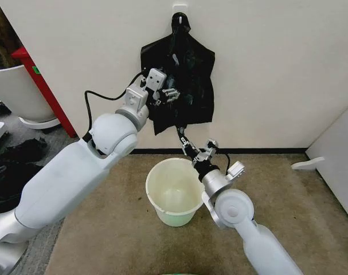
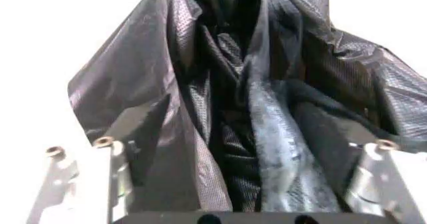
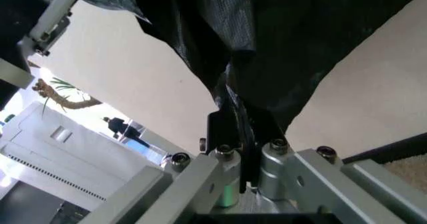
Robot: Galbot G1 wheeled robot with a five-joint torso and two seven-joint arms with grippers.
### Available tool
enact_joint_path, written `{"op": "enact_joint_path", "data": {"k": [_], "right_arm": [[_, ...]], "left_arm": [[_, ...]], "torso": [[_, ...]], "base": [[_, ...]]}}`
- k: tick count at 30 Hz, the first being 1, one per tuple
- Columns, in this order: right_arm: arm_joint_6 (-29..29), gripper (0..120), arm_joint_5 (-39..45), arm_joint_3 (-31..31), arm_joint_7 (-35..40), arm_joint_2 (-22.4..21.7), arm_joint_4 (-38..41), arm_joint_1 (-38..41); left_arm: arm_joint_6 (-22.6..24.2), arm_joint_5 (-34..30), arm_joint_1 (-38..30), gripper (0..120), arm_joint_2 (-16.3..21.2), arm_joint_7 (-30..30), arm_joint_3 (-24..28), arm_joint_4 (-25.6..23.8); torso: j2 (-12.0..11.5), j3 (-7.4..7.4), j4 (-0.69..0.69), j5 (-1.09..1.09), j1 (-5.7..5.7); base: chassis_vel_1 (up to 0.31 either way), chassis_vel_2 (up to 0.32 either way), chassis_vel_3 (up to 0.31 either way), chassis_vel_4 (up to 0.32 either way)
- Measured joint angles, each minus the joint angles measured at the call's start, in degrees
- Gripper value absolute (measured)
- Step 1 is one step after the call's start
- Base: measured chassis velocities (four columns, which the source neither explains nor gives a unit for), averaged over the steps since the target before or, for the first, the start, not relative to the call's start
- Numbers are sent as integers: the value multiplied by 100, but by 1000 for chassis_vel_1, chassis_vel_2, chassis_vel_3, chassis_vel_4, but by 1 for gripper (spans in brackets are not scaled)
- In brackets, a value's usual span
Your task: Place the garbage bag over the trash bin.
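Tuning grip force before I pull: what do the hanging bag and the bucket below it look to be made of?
The garbage bag looks like thin glossy black plastic film: fine wrinkles, sheen, limp folds. The trash bin appears to be smooth, rigid cream-white moulded plastic with a rolled rim, likely slightly translucent.

The left gripper [image 1: 172, 93] fingertips are buried in the garbage bag [image 1: 182, 80] folds. The bag's top is cropped in both wrist views, and the hook [image 1: 179, 17] is mostly covered.

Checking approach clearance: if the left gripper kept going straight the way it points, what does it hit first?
The glossy black plastic garbage bag hanging on the wall: its folds already lie between the open left gripper fingers. The wall looks close behind, depth unclear.
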Motion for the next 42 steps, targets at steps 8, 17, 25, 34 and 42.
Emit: {"op": "enact_joint_path", "data": {"k": [8, 17, 25, 34, 42], "right_arm": [[0, 0, -13, 7, 1, -15, 8, -7], [0, 0, -79, 23, -6, -56, 20, -31], [-14, 0, -164, 62, -29, -71, 21, -47], [-21, 0, -260, 197, -150, -109, 25, -147], [-150, 7, -433, 335, -376, -192, 97, -224]], "left_arm": [[-105, -90, 14, 41, -11, 0, 0, 8], [-104, -194, 27, 8, -38, -38, 27, -58], [-96, -231, 157, 0, 81, -119, -140, -201], [-109, -761, 236, 0, 156, -218, -523, -247], [-265, -1134, 299, 0, 184, -143, -583, -255]], "torso": [[0, 0, 0, 0, 0], [0, 0, 0, 0, 0], [0, 0, 0, 0, 0], [0, 0, 0, -1, 0], [0, 0, 0, 0, 0]], "base": [[0, 0, 0, 0], [0, 0, 0, 0], [0, 0, 0, 0], [0, 0, 0, 0], [0, 0, 0, 0]]}}
